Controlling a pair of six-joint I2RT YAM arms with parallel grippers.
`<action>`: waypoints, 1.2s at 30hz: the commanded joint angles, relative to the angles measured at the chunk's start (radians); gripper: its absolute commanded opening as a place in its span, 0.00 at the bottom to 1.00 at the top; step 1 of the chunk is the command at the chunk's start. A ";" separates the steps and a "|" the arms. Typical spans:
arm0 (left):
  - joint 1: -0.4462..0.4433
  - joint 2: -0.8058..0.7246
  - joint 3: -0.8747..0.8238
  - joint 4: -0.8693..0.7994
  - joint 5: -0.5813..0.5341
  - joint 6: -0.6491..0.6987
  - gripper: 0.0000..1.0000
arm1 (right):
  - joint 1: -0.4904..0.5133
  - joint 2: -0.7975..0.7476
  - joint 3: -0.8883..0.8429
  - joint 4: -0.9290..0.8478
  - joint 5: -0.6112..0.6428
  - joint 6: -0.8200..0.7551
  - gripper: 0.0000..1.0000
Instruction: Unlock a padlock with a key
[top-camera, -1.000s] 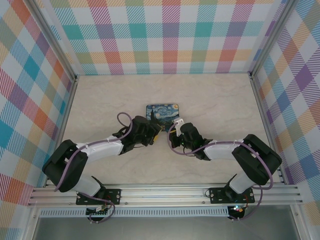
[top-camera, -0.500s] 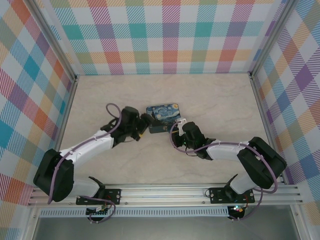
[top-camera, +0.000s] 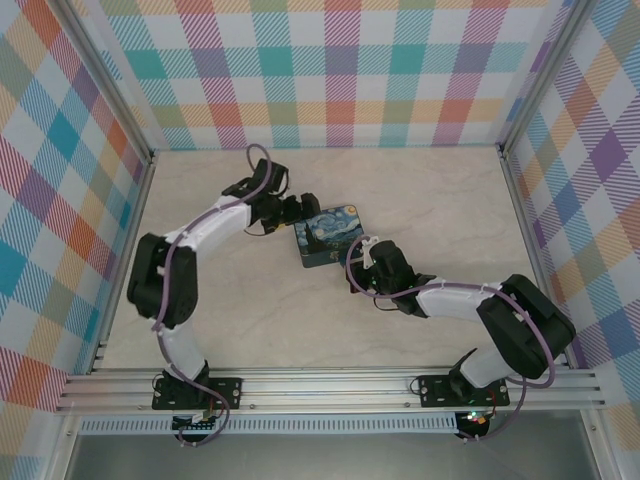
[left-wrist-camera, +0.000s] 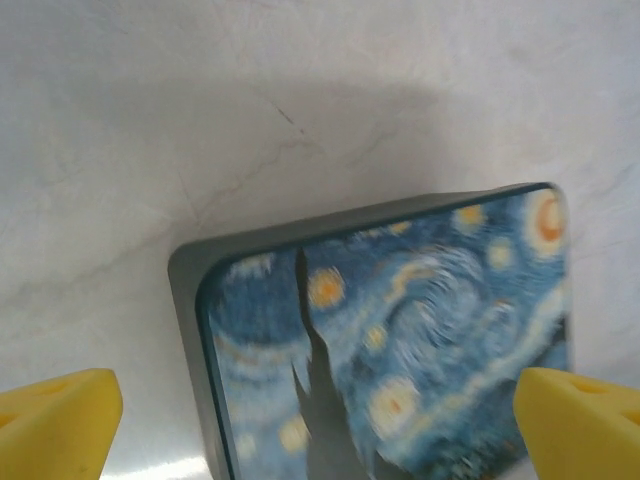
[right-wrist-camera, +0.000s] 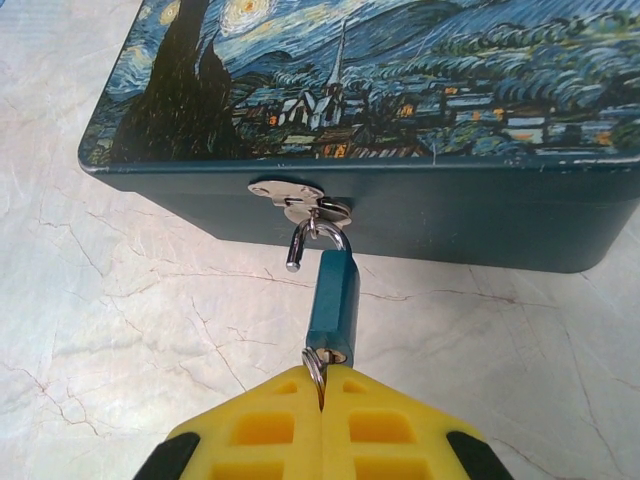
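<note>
At the box's (right-wrist-camera: 430, 215) front latch (right-wrist-camera: 298, 198), the padlock (right-wrist-camera: 333, 300) hangs with one shackle end free. The right hand (right-wrist-camera: 322, 388) is pressed together on the key (right-wrist-camera: 319, 364) in its base. The left hand (left-wrist-camera: 320, 420) hovers spread wide above the box.

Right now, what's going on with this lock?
The right end effector is shut on the key, which sits at the padlock base. The shackle looks sprung open but hangs hooked through the box latch. The left end effector hovers open by the box's opposite side.
</note>
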 joint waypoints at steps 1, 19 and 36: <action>0.017 0.058 0.086 -0.085 0.007 0.149 1.00 | -0.003 -0.021 0.015 -0.040 -0.013 0.028 0.00; 0.065 0.100 -0.047 -0.068 -0.005 0.139 0.91 | -0.072 -0.023 0.004 -0.078 -0.086 0.152 0.00; 0.076 -0.134 -0.408 0.070 -0.005 -0.009 0.90 | -0.163 0.008 -0.033 -0.049 -0.239 0.171 0.00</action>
